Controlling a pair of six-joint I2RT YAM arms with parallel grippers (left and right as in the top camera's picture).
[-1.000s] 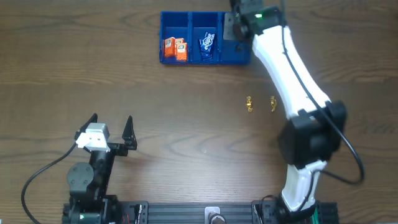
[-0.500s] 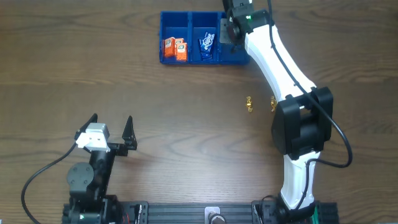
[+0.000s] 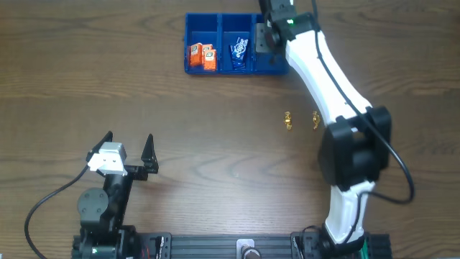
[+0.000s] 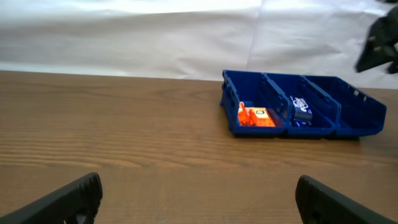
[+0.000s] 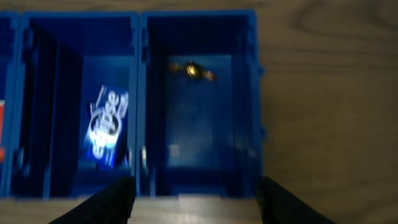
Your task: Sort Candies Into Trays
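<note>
Blue tray (image 3: 230, 71), three compartments, at the far side of the table (image 3: 108, 93): three orange candies (image 3: 202, 56) in the left compartment, two blue candies (image 3: 241, 49) in the middle, one gold candy (image 5: 193, 70) in the right. My right gripper (image 5: 194, 202) hangs above that right compartment, fingers wide, holding nothing. Two loose gold candies (image 3: 288, 119) lie near each other on the table, well apart from the tray. My left gripper (image 3: 129, 146) sits near its own base, fingers wide, empty.

I see the tray (image 3: 187, 43) from straight overhead; left wrist camera views it low, afar; right wrist, close above.
</note>
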